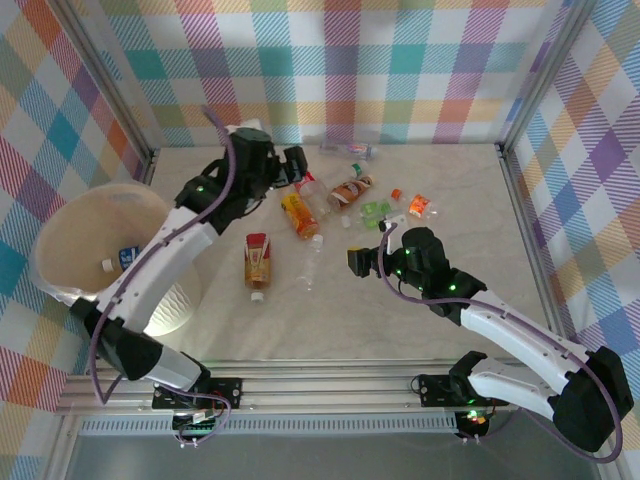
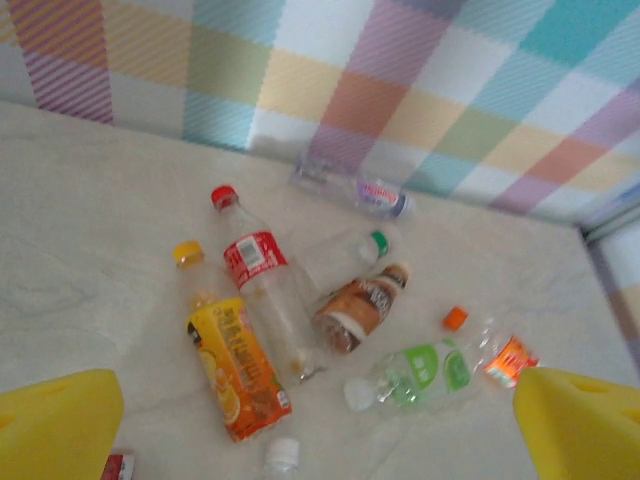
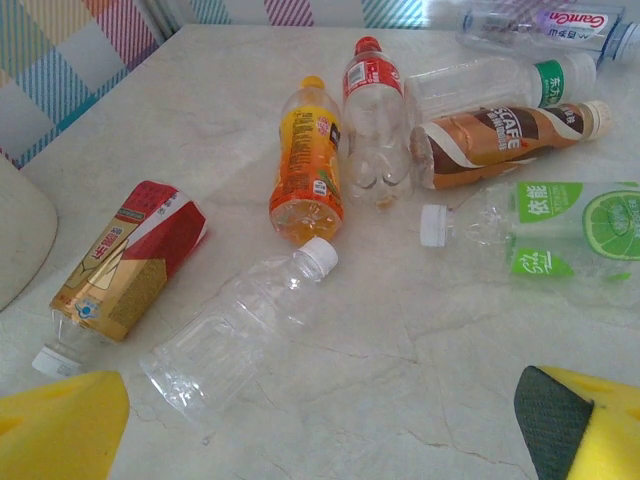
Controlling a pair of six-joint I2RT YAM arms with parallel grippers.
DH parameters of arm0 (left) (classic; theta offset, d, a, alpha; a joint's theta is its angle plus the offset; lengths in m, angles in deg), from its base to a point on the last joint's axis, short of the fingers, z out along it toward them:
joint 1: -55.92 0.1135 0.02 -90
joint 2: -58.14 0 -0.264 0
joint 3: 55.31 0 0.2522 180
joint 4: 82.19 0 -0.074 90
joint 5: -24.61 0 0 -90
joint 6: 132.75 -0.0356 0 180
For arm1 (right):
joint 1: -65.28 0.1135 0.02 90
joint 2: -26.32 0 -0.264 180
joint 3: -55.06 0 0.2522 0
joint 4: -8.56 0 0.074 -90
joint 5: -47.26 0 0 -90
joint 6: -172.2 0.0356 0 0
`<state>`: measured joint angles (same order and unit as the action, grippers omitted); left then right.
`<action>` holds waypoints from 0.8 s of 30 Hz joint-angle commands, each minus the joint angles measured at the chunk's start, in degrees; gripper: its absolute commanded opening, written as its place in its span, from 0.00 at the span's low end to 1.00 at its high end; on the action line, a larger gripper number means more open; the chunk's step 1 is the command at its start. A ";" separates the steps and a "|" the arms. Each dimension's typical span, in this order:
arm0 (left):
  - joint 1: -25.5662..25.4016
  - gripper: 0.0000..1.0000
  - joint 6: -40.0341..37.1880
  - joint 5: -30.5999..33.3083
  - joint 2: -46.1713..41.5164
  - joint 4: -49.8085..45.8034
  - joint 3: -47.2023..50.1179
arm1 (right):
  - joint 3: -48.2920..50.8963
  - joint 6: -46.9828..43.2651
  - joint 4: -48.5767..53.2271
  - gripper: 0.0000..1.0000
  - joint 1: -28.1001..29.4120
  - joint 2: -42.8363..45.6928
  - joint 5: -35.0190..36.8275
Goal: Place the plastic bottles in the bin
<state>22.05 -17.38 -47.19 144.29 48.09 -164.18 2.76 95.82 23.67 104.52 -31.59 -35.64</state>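
Observation:
The white ribbed bin stands at the left, with a blue-labelled bottle lying inside. Several bottles lie on the table: a red-and-gold one, an orange one, a clear white-capped one, a brown one and a green one. My left gripper hangs open above the far cluster; the orange bottle and a red-labelled bottle lie below it. My right gripper is open, high above the table, to the right of the clear bottle.
Another clear bottle lies against the checked back wall. An orange-labelled bottle sits right of the cluster. The bin's wall edges the right wrist view at the left. Metal frame posts stand at the table's corners.

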 commanded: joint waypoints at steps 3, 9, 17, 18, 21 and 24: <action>-4.43 1.00 -2.90 7.10 6.78 -8.14 -5.17 | 0.26 2.84 -0.38 1.00 0.22 -0.01 2.55; -5.20 1.00 2.53 4.47 12.75 -13.25 -2.68 | 0.30 3.78 1.73 1.00 0.20 0.16 3.93; -4.28 1.00 4.23 0.88 15.03 -13.40 6.26 | 0.40 3.60 2.69 1.00 0.17 0.21 3.46; -3.54 1.00 4.54 -0.35 15.44 -13.19 7.14 | 0.24 3.51 2.63 1.00 0.15 0.10 3.44; -1.73 1.00 5.48 -0.63 16.82 -13.74 9.17 | 0.06 3.59 2.78 1.00 0.22 -0.10 3.12; 0.75 1.00 5.97 -0.03 16.92 -14.21 11.77 | 0.06 3.76 3.29 1.00 0.20 0.16 3.15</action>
<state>20.52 -13.05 -46.93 160.86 36.02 -154.52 2.76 98.97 26.57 104.52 -31.61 -32.67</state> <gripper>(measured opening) 0.997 0.996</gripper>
